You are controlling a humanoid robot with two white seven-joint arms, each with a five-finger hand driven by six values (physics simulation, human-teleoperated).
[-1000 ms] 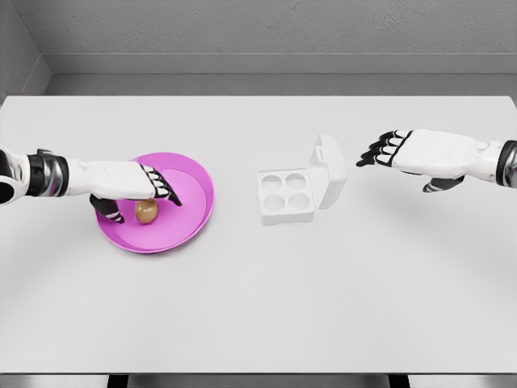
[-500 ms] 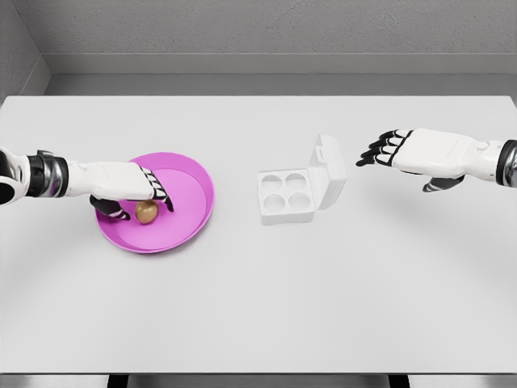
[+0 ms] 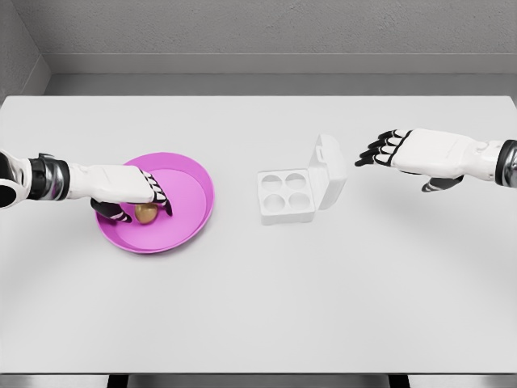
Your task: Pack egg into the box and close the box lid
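**Egg Still in the Dish, Box Waiting Open**

The left robot hand point(image 3: 129, 190) reaches into the pink dish point(image 3: 190, 212), fingers curled down around the brown egg point(image 3: 145, 212), which sits on the dish floor; whether the grip has fully closed cannot be told. The white box point(image 3: 284, 196) stands mid-counter, well apart from the dish, all four cups empty and its lid point(image 3: 329, 170) propped upright on the right side. The right robot hand point(image 3: 404, 151) hovers beyond the lid, fingers spread, holding nothing. Packing and closing both remain to be done. Bare counter point(image 3: 258, 307) lies between dish and box, leaving an unobstructed path; the counter's edges are far from both.
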